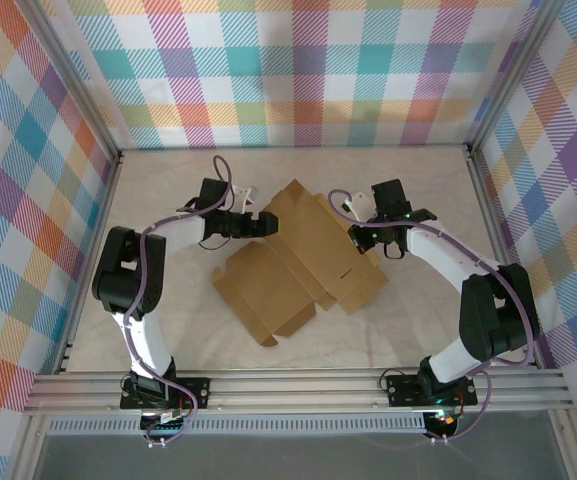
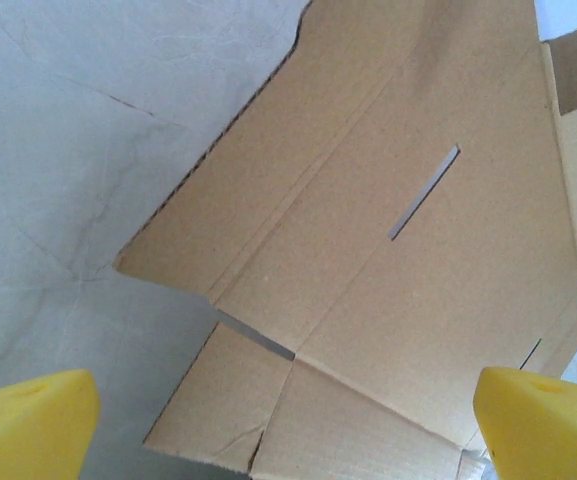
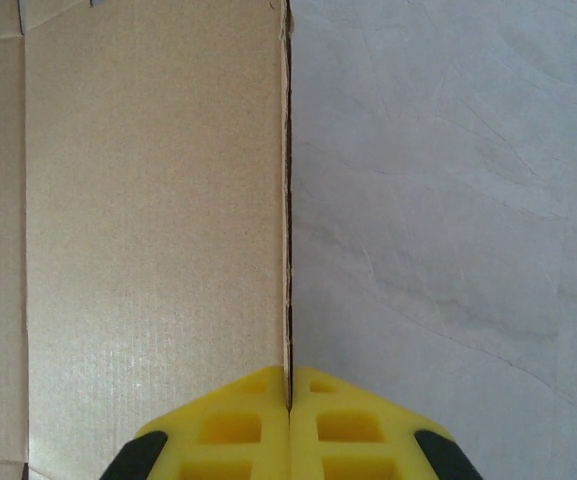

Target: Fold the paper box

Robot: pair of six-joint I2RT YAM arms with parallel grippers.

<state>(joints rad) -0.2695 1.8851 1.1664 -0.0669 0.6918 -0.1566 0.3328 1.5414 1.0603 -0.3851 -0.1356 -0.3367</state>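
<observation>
My right gripper point(image 3: 289, 390) is pinched shut on the edge of the paper box point(image 1: 303, 262), and my left gripper point(image 2: 284, 415) gapes wide open over a flap. The box lies mostly flat mid tabletop point(image 1: 428, 200).

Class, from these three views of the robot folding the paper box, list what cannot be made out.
- Right wrist view: how deep the paper box edge sits in the shut right gripper; its pads hide it.
- Left wrist view: the box's outline, cut off at top, right and bottom.
- Top view: the box's underside, hidden by its own panels.
</observation>
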